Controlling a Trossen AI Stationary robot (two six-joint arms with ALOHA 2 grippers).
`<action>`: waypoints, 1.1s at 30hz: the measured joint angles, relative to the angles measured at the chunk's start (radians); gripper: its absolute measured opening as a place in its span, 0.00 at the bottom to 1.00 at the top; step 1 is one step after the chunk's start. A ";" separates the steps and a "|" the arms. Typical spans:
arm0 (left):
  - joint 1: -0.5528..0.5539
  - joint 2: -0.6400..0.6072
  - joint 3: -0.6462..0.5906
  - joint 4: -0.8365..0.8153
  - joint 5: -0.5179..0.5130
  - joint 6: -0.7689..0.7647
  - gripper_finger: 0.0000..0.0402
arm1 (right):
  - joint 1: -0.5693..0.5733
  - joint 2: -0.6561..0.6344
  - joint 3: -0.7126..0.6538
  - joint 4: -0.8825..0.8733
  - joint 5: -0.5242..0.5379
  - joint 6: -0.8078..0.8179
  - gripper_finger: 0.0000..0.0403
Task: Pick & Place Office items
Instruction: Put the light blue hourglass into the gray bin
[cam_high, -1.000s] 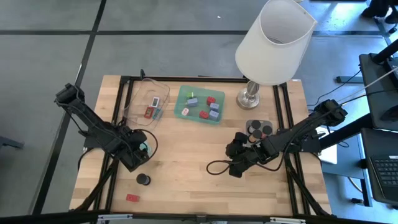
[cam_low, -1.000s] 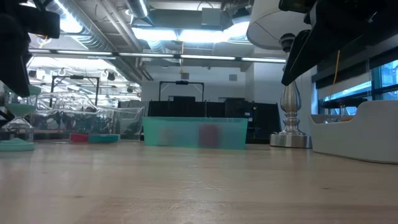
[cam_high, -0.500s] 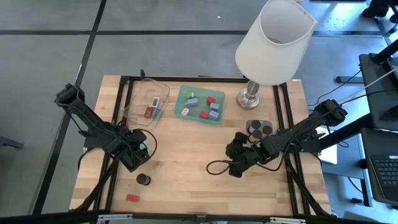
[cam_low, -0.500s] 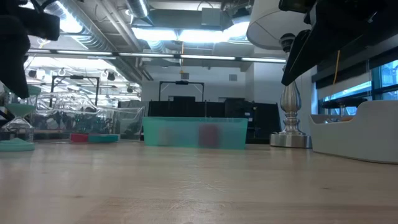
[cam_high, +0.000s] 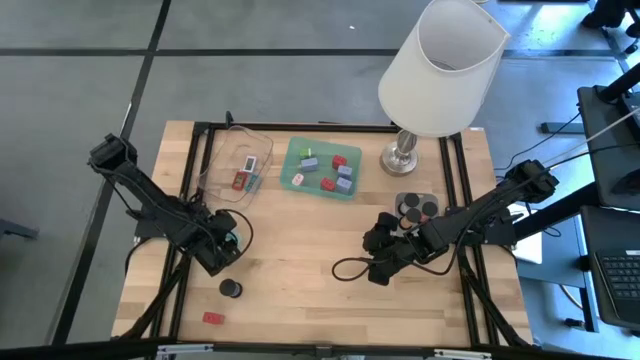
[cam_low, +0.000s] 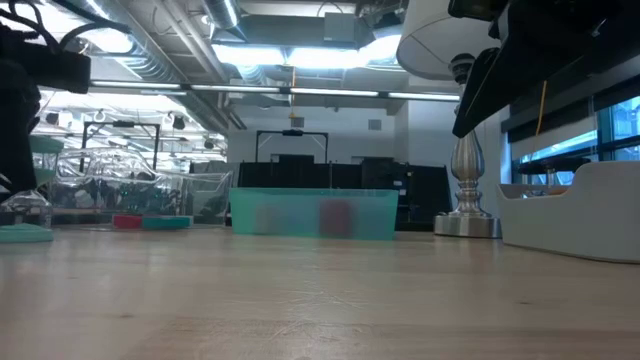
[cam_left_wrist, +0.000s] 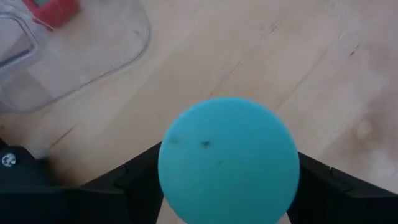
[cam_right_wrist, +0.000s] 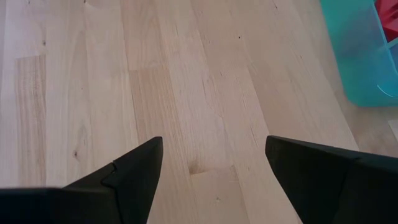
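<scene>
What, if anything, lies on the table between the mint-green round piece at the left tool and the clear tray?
Nothing visible does. The mint-green round piece sits between the left tool's fingers, and only bare wood of the table separates it from the clear tray, which lies close by.

No legible text, label, brand, number or sign is found in any view. Pale patches are seen on some small pieces in the green tray (cam_high: 320, 169) and the clear tray (cam_high: 235, 165), but nothing on them can be read. No markings are made out on the lamp shade (cam_high: 441, 66).
</scene>
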 joint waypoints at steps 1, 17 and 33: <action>0.000 0.000 0.000 0.000 -0.001 0.000 0.64 | 0.000 0.000 0.000 0.000 0.000 0.000 0.72; 0.000 -0.039 0.024 0.000 -0.041 0.003 0.58 | 0.000 0.000 0.000 0.000 0.000 0.000 0.72; 0.000 -0.067 0.027 0.000 -0.046 -0.012 0.49 | 0.000 0.000 0.000 0.000 0.000 0.000 0.72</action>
